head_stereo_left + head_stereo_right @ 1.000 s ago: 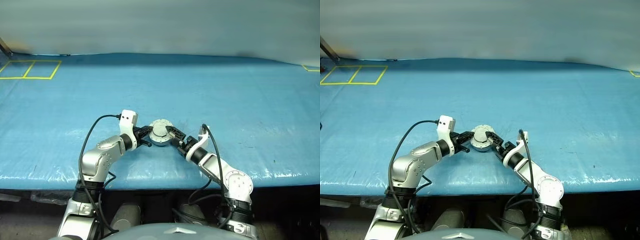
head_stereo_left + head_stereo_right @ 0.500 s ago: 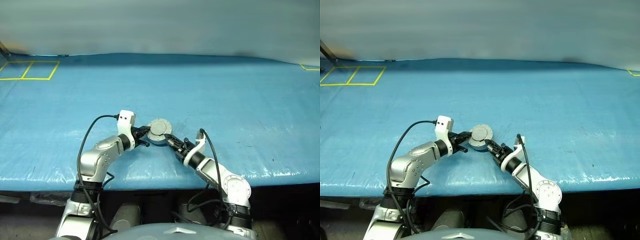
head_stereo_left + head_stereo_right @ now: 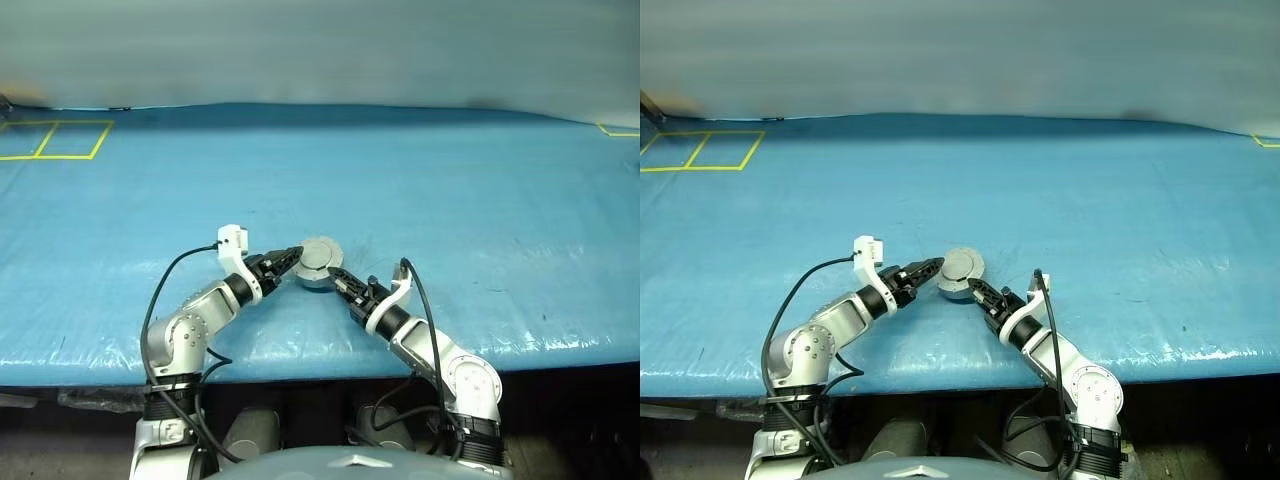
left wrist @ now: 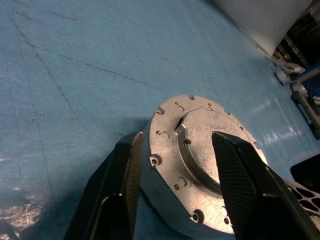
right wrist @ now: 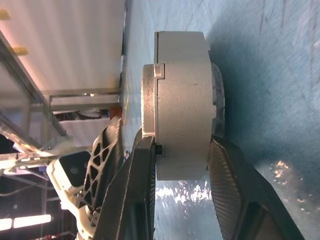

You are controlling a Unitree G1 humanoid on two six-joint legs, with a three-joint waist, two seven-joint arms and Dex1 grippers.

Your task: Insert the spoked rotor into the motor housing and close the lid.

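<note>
Item: short round silver-grey metal motor housing [image 3: 318, 268], standing on the blue sheet-covered desk [image 3: 450, 190], near its front edge and roughly midway between the two arms.

Lid: round grey metal disc [image 4: 200, 150] with a raised round centre, lying closed on top of the housing. Small screw holes ring its outer face, and a small notch shows at the rim. In the right wrist view the lid [image 5: 150, 100] sits flush against the housing body [image 5: 182, 105], a small tab at the seam.

Spoked rotor: cannot be seen with the lid shut.

Left hand [image 3: 290, 258]: two black fingers, spread apart. In the left wrist view its fingers [image 4: 131, 170] stand either side of the lid's near part, one beside the housing's rim, the other [image 4: 235, 180] above the lid's face. Whether either finger touches the metal cannot be told; it looks released.

Right hand [image 3: 335, 275]: clenched on the housing from the front right. In the right wrist view one finger [image 5: 145, 185] lies against the lid face and the other [image 5: 227, 185] against the opposite end of the housing.

Desk markings: yellow tape rectangles [image 3: 45, 140] at the far left corner; a short yellow tape corner [image 3: 618, 130] at the far right.
</note>
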